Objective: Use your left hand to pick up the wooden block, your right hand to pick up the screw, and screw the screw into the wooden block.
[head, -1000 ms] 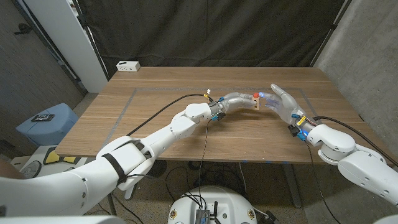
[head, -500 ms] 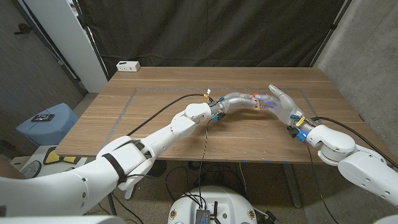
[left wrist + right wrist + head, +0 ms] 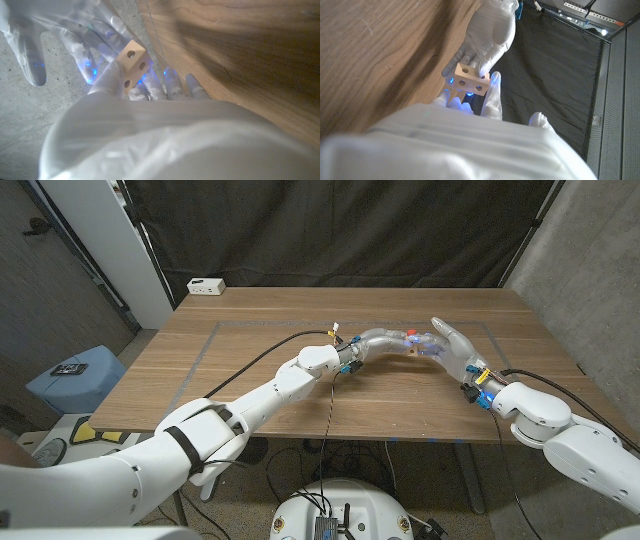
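Block held mid-table, hands meeting

Sitting at far left corner of table (image 3: pixel 250 370): white power strip (image 3: pixel 206 285), well apart. Hovering above table middle: wooden block (image 3: pixel 131 63), holed faces showing, long axis unclear. Pinching block: left hand (image 3: pixel 385 341). Touching block with fingertips: right hand (image 3: pixel 452 346), fingers spread. Screw not discernible.

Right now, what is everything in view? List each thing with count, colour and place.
wooden block: one, pale wood with round holes, held up between both hands over the table's middle
table: one, brown wood, under both arms
power strip: one, white, table's far left corner
curtain: one, black, behind the table
left robot hand: one, white, holds the block
right robot hand: one, white, fingers at the block
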